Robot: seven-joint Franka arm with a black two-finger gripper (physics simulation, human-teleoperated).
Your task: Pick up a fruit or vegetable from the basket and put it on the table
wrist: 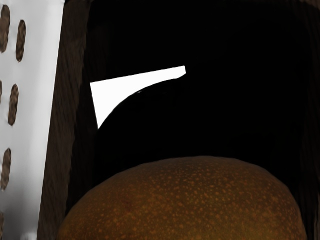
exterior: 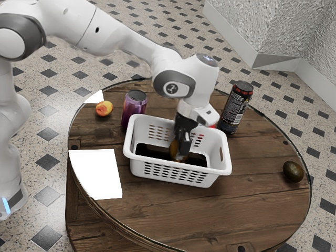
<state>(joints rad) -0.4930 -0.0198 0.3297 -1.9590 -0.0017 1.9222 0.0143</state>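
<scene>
My gripper (exterior: 183,146) points down inside the white basket (exterior: 176,177), near its middle. An orange-brown round fruit (exterior: 174,149) is right at the gripper's lower end in the exterior view, partly covered by it. In the wrist view the speckled fruit (wrist: 190,202) looms large at the lower edge, just under the hand. Whether the gripper is holding it cannot be told. The basket's slotted white wall (wrist: 32,100) stands beside the fruit, and the basket's inside is very dark.
A purple can (exterior: 134,109) and a peach-like fruit (exterior: 104,108) stand toward the exterior view's left, near a white patch (exterior: 97,173) on the wooden table (exterior: 252,210). Behind the basket is a tall black can (exterior: 236,107). A dark avocado-like fruit (exterior: 293,171) lies near the right edge.
</scene>
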